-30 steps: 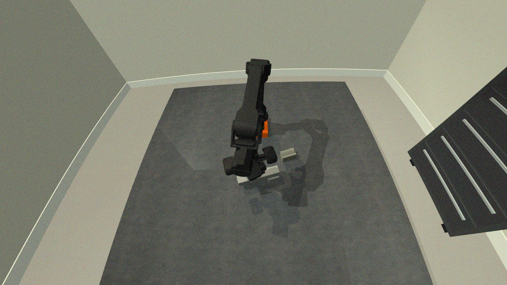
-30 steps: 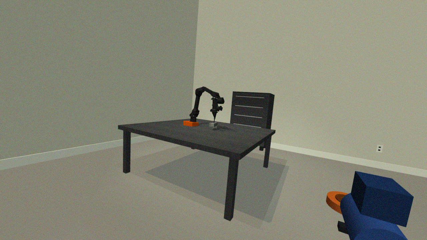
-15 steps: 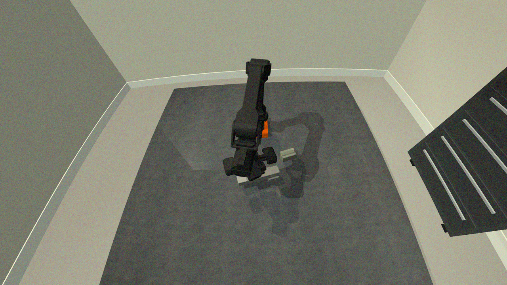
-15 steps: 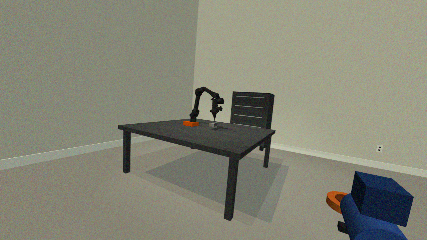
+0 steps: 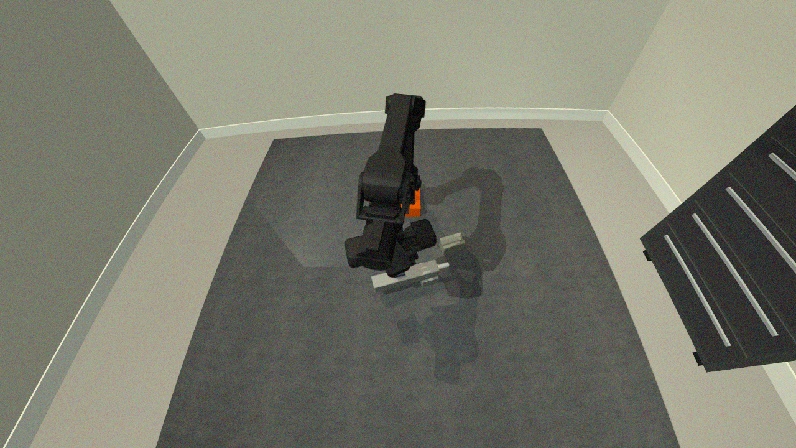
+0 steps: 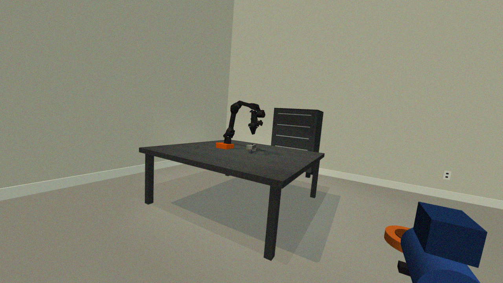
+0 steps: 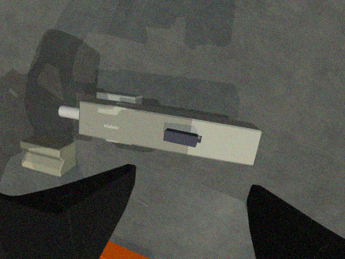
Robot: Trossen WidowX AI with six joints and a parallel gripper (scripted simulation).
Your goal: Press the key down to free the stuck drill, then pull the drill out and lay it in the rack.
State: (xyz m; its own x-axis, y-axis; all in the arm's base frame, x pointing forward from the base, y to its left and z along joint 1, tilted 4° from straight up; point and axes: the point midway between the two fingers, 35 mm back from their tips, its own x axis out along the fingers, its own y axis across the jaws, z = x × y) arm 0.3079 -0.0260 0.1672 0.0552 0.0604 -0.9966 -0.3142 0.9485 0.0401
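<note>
A pale long housing lies on the table. A dark blue key sits low in its top, seen in the wrist view. The drill, a white rod, sticks a short way out of the housing's end, left in the wrist view; the rest is hidden inside. The rack, a small cream grooved block, stands near that end, with nothing in its groove. My gripper is open and empty, pointing down well above the table near the housing.
The orange arm base is bolted behind the housing. The dark table carries all of this. A black drawer cabinet stands beyond the table's side. A thin pale ledge runs along the housing's far side.
</note>
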